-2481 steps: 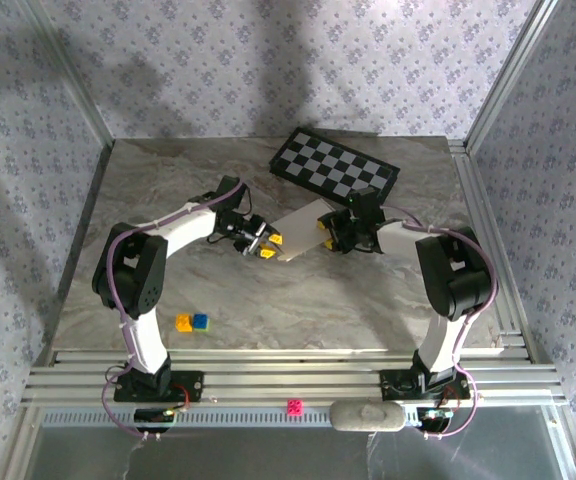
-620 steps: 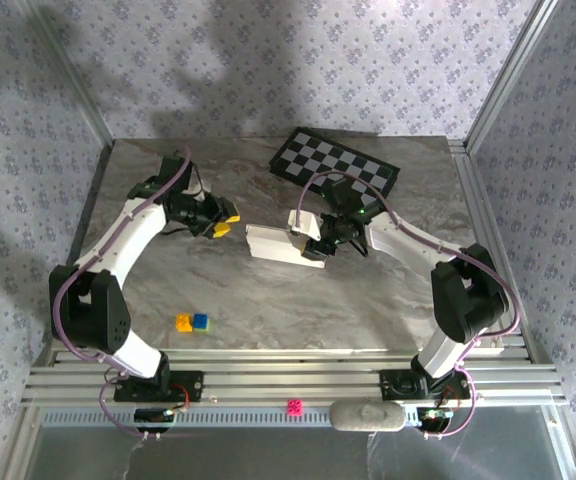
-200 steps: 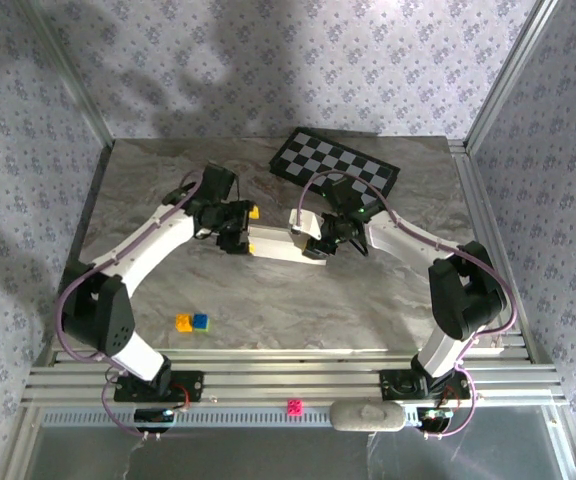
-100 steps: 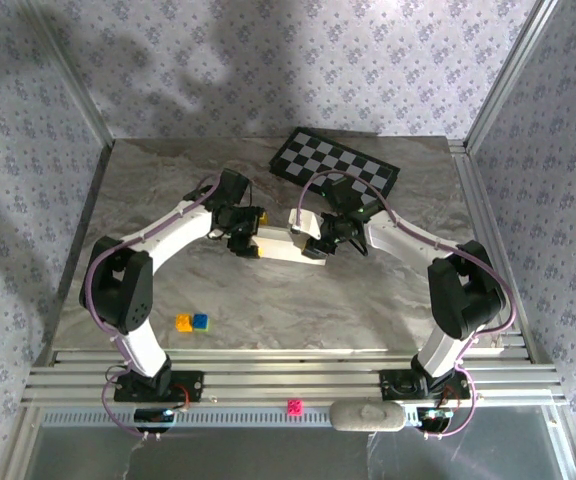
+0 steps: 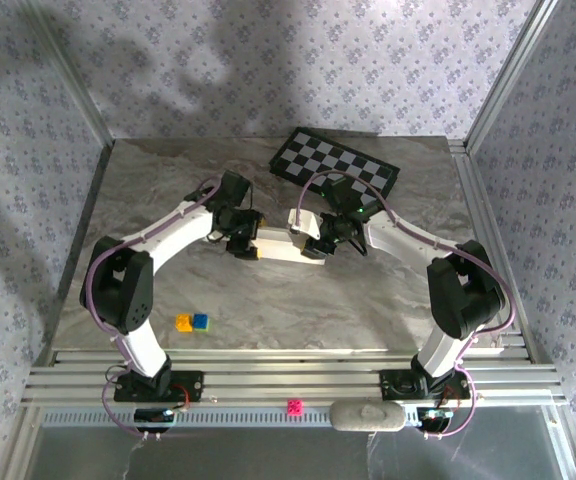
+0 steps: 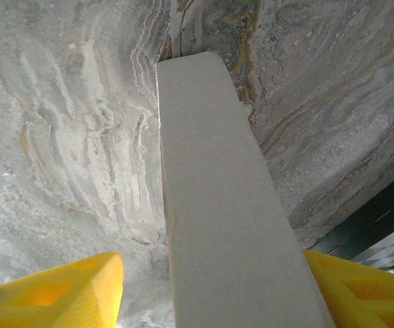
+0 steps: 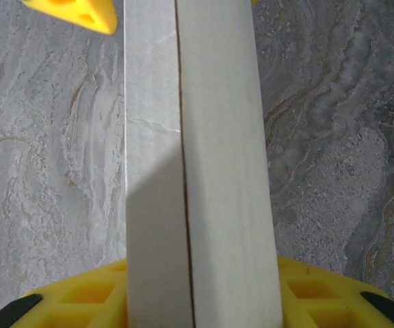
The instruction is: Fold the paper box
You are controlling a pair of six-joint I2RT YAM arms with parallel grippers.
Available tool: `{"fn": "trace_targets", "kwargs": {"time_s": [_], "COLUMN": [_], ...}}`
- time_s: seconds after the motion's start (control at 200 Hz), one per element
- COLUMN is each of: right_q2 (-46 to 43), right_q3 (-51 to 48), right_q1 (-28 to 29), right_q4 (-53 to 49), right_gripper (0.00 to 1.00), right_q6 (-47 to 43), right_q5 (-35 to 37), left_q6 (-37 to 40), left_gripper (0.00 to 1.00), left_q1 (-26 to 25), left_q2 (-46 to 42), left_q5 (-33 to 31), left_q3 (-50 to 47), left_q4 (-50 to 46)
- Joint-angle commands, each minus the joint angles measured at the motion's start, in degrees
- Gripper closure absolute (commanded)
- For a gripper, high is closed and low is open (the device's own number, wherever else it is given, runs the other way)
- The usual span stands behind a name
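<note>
The paper box (image 5: 282, 246) is a long white folded strip of cardboard lying across the middle of the marble table (image 5: 368, 300). My right gripper (image 5: 314, 238) is shut on its right end. In the right wrist view the box (image 7: 197, 171) runs up from between the yellow fingers (image 7: 334, 294), which press on both its sides. My left gripper (image 5: 247, 238) is open and straddles the box's left end. In the left wrist view the box (image 6: 217, 205) lies between the fingers (image 6: 53, 294), with a gap of bare table beside the left one.
The black-and-white checkered board (image 5: 335, 170) lies at the back, just behind the right arm. A yellow and a blue block (image 5: 192, 322) sit at the front left. A pink block (image 5: 294, 406) rests on the front rail. Patterned walls enclose the table.
My left gripper has moved right and settled over the box's left end, its fingers open on either side. The right gripper has moved up and across, and the box has moved with it.
</note>
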Motion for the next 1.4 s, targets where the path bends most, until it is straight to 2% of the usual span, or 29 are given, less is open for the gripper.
{"fn": "trace_targets", "kwargs": {"time_s": [0.0, 0.22, 0.47, 0.845, 0.964, 0.999, 1.079, 1.214, 1.394], "right_q2": [0.87, 0.99, 1.05, 1.89, 1.97, 1.87, 1.62, 0.57, -0.41], "right_q3": [0.68, 0.95, 0.86, 1.16, 1.38, 1.38, 1.46, 1.82, 1.74], "right_q1": [0.34, 0.33, 0.37, 0.28, 0.15, 0.2, 0.09, -0.36, -0.7], "right_q4": [-1.2, -1.24, -1.13, -0.86, -0.88, -0.84, -0.73, -0.32, -0.81], "right_gripper": [0.59, 0.59, 0.59, 0.59, 0.58, 0.58, 0.55, 0.47, 0.43], "right_q6": [0.44, 0.54, 0.61, 1.13, 1.38, 1.55, 2.06, 4.36, 5.3], "right_q5": [-0.21, -0.17, -0.11, 0.05, 0.09, 0.07, 0.09, 0.06, -0.24], "left_q6": [1.2, -0.33, -0.62, -2.22, -2.51, -2.72, -3.07, -3.1, -3.08], "left_gripper": [0.39, 0.42, 0.54, 0.54, 0.59, 0.66, 0.71, 0.72, 0.72], "left_q1": [0.1, -0.03, 0.1, 0.25, 0.39, 0.47, 0.55, 0.71, 1.05], "left_q2": [1.2, 1.96, 1.27, -0.08, -0.23, -0.25, -0.26, -0.08, 0.43], "left_q5": [-0.65, -0.79, -1.7, -2.78, -3.01, -3.02, -3.02, -2.93, -2.85], "left_q3": [4.97, 4.38, 4.98, 1.15, 0.6, 0.52, 0.43, 0.86, 1.04], "left_q4": [-7.59, -5.48, -5.86, -0.41, 0.12, -0.02, -0.07, -0.73, -0.67]}}
